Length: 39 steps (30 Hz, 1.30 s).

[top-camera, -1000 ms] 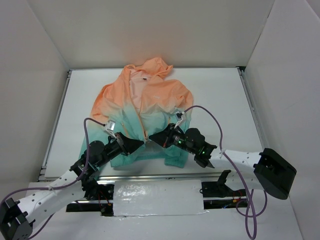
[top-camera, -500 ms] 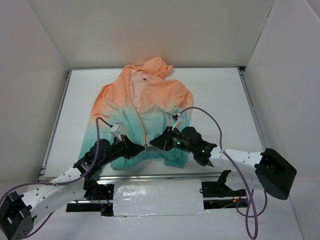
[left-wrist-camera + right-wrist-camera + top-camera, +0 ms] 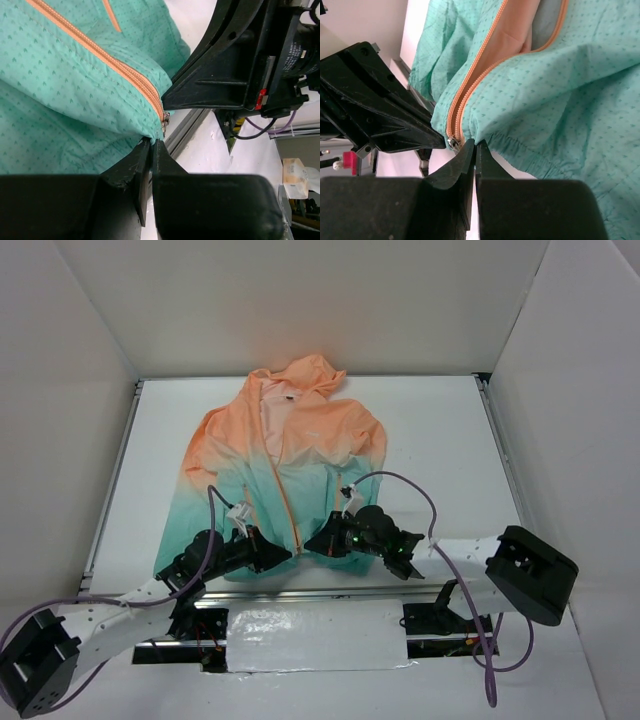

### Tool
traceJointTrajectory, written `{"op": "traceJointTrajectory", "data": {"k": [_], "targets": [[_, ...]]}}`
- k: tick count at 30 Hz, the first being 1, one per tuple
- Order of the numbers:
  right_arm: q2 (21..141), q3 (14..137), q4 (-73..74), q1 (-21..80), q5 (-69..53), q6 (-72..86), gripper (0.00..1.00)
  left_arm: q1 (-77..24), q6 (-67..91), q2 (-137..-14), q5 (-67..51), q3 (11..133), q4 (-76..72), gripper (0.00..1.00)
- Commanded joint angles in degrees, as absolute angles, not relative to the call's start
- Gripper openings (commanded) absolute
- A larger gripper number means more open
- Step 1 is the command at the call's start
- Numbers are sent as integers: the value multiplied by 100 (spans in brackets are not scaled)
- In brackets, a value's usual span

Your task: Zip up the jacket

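Observation:
The jacket [image 3: 300, 455] lies flat on the white table [image 3: 440, 440], hood far, teal hem at the near edge. Its orange front zipper [image 3: 289, 502] is joined only at the very bottom and open above. My left gripper [image 3: 281, 556] is shut on the teal hem [image 3: 125, 135] just left of the zipper's end. My right gripper [image 3: 311, 546] is shut on the hem [image 3: 520, 145] just right of it. The metal slider [image 3: 165, 120] sits at the hem between both grippers; it also shows in the right wrist view [image 3: 451, 142].
The table's near metal rail [image 3: 300, 592] runs right under both grippers. A crinkled white pad [image 3: 315, 635] lies between the arm bases. White walls close in the left, back and right. The two gripper bodies nearly touch each other [image 3: 225, 65].
Both grippers have moved toward the near edge, drawing the hem down with them. The jacket's lower part now lies stretched and flatter, and the grippers are still about as far apart at the zipper's end.

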State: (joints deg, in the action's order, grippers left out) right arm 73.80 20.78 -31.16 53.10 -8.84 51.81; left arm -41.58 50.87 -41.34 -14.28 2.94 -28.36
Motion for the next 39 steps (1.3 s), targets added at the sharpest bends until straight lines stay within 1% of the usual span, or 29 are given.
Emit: {"op": "traceJointTrajectory", "data": {"k": [1, 5, 15, 20, 24, 26, 27, 32, 39], "targets": [[7558, 2118, -3252, 5256, -589, 5159, 4, -4192, 4878, -4271, -1617, 18, -3059, 0], [7664, 2109, -3392, 5265, -659, 5247, 6, -4219, 4974, -4613, -1337, 97, -2621, 0], [7866, 2320, -3314, 5317, -756, 5203, 17, -4271, 5124, -4474, -1318, -158, -2777, 0], [7919, 2356, -3340, 5370, -967, 5203, 29, -4263, 5177, -4535, -1257, -141, -2734, 0], [7718, 2329, -3261, 5414, -993, 5194, 33, -4271, 5186, -4623, -1160, -88, -2707, 0], [7603, 2294, -3139, 5432, -984, 5186, 37, -4271, 5220, -4684, -1125, -62, -2725, 0], [7446, 2268, -3103, 5440, -967, 5194, 42, -4271, 5221, -4702, -1125, -44, -2733, 0], [6821, 2083, -2796, 5484, -809, 5203, 54, -4263, 5159, -4869, -1265, 123, -2900, 0], [6811, 1960, -2690, 5808, -835, 5457, 55, -4289, 5177, -5106, -1397, 220, -3111, 0]]}}
